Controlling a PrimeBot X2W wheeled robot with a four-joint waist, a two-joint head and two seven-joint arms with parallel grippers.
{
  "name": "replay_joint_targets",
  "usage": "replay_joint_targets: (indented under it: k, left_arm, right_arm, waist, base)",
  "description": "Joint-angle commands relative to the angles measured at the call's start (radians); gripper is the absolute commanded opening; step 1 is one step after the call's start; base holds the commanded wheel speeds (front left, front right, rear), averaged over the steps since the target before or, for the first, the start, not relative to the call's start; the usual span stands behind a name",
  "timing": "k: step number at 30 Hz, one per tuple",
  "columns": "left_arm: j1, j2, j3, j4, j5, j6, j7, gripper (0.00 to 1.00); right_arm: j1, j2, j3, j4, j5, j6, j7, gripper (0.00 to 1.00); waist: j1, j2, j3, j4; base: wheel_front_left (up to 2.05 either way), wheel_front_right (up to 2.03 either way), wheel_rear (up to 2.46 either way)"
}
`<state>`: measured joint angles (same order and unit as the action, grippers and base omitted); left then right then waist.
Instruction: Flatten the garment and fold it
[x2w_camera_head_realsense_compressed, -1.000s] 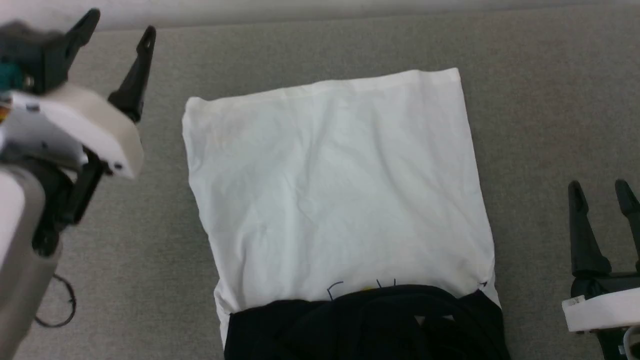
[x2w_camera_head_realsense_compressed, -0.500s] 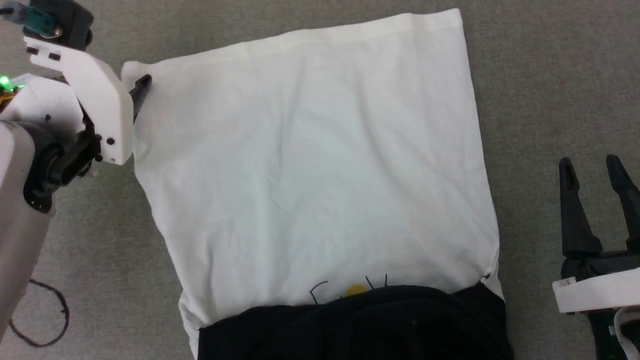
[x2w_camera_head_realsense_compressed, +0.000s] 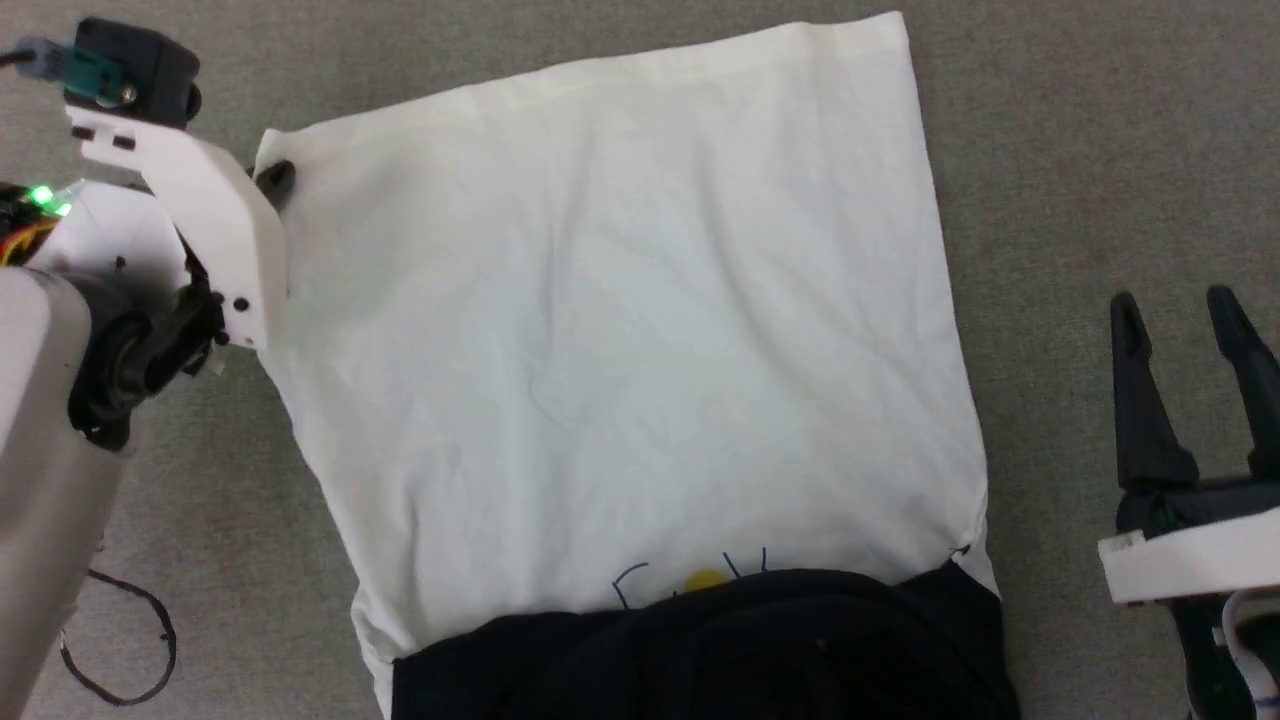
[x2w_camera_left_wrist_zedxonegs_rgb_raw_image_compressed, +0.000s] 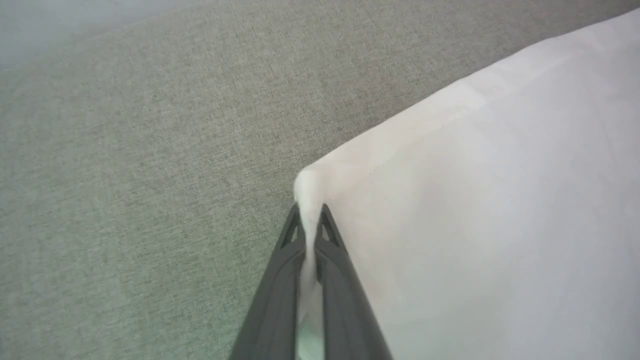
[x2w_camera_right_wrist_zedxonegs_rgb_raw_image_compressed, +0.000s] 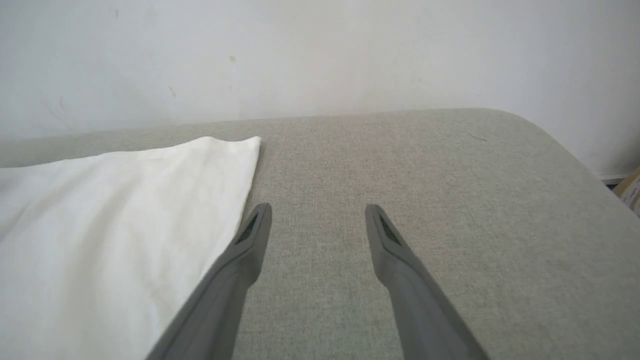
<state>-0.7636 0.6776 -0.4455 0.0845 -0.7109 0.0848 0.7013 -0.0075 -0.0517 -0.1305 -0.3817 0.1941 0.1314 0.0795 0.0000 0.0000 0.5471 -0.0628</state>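
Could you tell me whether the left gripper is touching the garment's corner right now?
Touching. The left wrist view shows the left gripper shut on the garment, its white corner pinched between the closed jaws.

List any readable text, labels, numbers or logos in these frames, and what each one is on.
No text is legible.
The small tag on the white mount of the right gripper: any marks are too small to read.
The chest print on the garment: a yellow spot and blue lines, partly covered by the black sleeves; no letters visible.
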Motion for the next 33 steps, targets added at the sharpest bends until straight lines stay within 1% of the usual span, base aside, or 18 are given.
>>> replay_joint_targets:
  k: [1, 5, 7, 9, 11, 13, 16, 17, 21, 23, 24, 26, 33]
  left_arm:
    - [0.018, -0.009, 0.0, 0.006, 0.009, 0.005, -0.015, 0.0]
    - [0.035, -0.027, -0.001, 0.013, 0.002, 0.001, -0.052, 0.0]
    - [0.038, -0.036, -0.003, 0.011, 0.0, -0.001, -0.062, 0.0]
    - [0.036, -0.042, -0.007, 0.008, 0.0, -0.002, -0.066, 0.0]
    - [0.029, -0.05, -0.01, 0.002, 0.0, -0.004, -0.07, 0.0]
    - [0.021, -0.059, -0.015, -0.003, 0.001, -0.004, -0.073, 0.0]
    - [0.005, -0.076, -0.022, -0.009, 0.003, -0.006, -0.079, 0.0]
    - [0.0, -0.081, -0.024, -0.009, 0.004, -0.007, -0.082, 0.0]
    - [-0.017, -0.094, -0.033, -0.009, 0.006, -0.011, -0.085, 0.0]
    - [-0.027, -0.101, -0.038, -0.01, 0.008, -0.013, -0.085, 0.0]
    - [-0.032, -0.105, -0.04, -0.01, 0.008, -0.014, -0.085, 0.0]
    - [-0.04, -0.109, -0.044, -0.011, 0.01, -0.016, -0.086, 0.0]
    - [-0.068, -0.121, -0.052, -0.017, 0.015, -0.026, -0.097, 0.0]
  right_arm:
    - [-0.033, 0.001, 0.007, -0.013, -0.006, -0.001, 0.009, 1.0]
    - [-0.157, 0.0, 0.041, -0.074, -0.051, -0.001, 0.083, 1.0]
    - [-0.256, -0.03, 0.059, -0.096, -0.068, -0.001, 0.138, 1.0]
    - [-0.364, -0.06, 0.073, -0.091, -0.053, -0.001, 0.208, 1.0]
    - [-0.47, -0.08, 0.08, -0.057, -0.021, -0.001, 0.288, 1.0]
    - [-0.565, -0.092, 0.087, 0.004, 0.018, -0.001, 0.371, 1.0]
    - [-0.673, -0.127, 0.094, 0.116, 0.026, -0.001, 0.485, 1.0]
    - [-0.703, -0.121, 0.082, 0.155, 0.027, -0.001, 0.51, 1.0]
    - [-0.765, -0.123, 0.075, 0.305, 0.003, -0.001, 0.628, 1.0]
    - [-0.777, -0.151, 0.107, 0.353, -0.018, -0.001, 0.666, 1.0]
    - [-0.78, -0.164, 0.122, 0.37, -0.022, -0.001, 0.676, 1.0]
    - [-0.784, -0.171, 0.121, 0.399, -0.031, -0.001, 0.687, 1.0]
    - [-0.782, -0.164, 0.106, 0.448, -0.042, -0.001, 0.729, 1.0]
  waist:
    - [0.0, 0.0, -0.028, 0.011]
    - [0.0, 0.0, -0.061, 0.021]
    - [0.0, 0.0, -0.068, 0.029]
    - [0.0, 0.0, -0.069, 0.038]
    - [0.0, 0.0, -0.06, 0.049]
    - [0.0, 0.0, -0.049, 0.062]
    - [0.0, 0.0, -0.025, 0.084]
    - [0.0, 0.0, -0.018, 0.089]
    - [0.0, 0.0, 0.011, 0.112]
    - [0.0, 0.0, 0.026, 0.126]
    - [0.0, 0.0, 0.034, 0.133]
    - [0.0, 0.0, 0.049, 0.144]
    - [0.0, 0.0, 0.102, 0.172]
  base:
    - [0.0, 0.0, 0.0]
    - [0.0, 0.0, 0.0]
    - [0.0, 0.0, 0.0]
    - [0.0, 0.0, 0.0]
    - [0.0, 0.0, 0.0]
    - [0.0, 0.0, 0.0]
    - [0.0, 0.0, 0.0]
    - [0.0, 0.0, 0.0]
    - [0.0, 0.0, 0.0]
    - [0.0, 0.0, 0.0]
    - [0.0, 0.0, 0.0]
    - [0.0, 0.0, 0.0]
    - [0.0, 0.0, 0.0]
